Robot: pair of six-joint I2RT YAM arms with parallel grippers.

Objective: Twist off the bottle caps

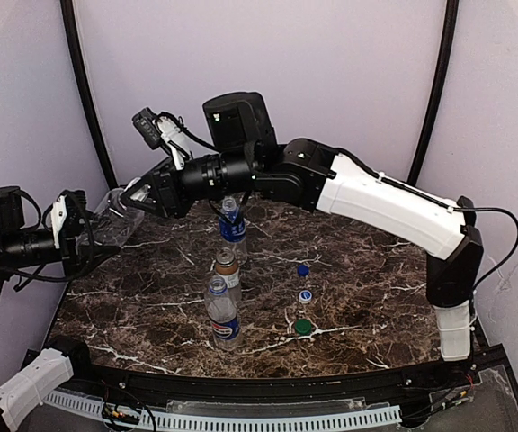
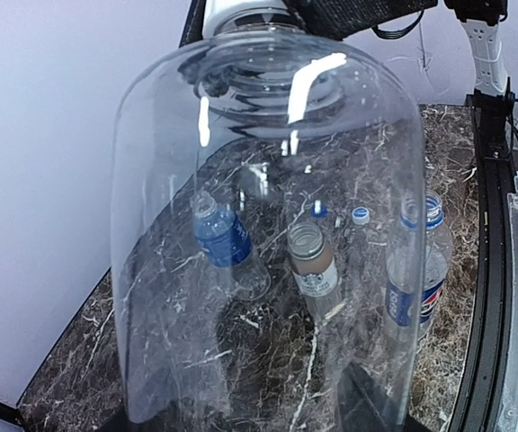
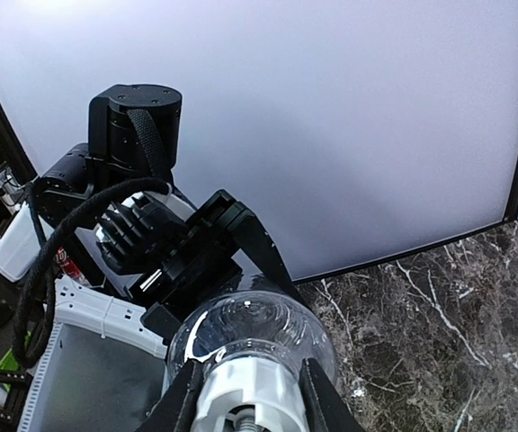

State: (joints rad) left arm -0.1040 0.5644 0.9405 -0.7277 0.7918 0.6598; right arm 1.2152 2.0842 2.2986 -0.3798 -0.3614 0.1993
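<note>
Sideways, the plain clear bottle [image 2: 268, 270] spans both arms. Right gripper [image 3: 245, 405] clenches its white cap [image 3: 241, 389]; left gripper [image 1: 95, 230] flanks the base, whether pinching I cannot tell.

Top camera looked down from behind over the whole table [image 1: 376, 306]. Both wrist cameras sat close on one clear bottle [image 2: 259, 180], from opposite ends.

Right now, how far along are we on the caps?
Three done: blue cap, blue-white cap and green cap lie on the table beside three open bottles. In hand: the clear bottle, in the air at the left end effector, its white cap gripped by the right end effector. Left: twisting that cap off.
</note>
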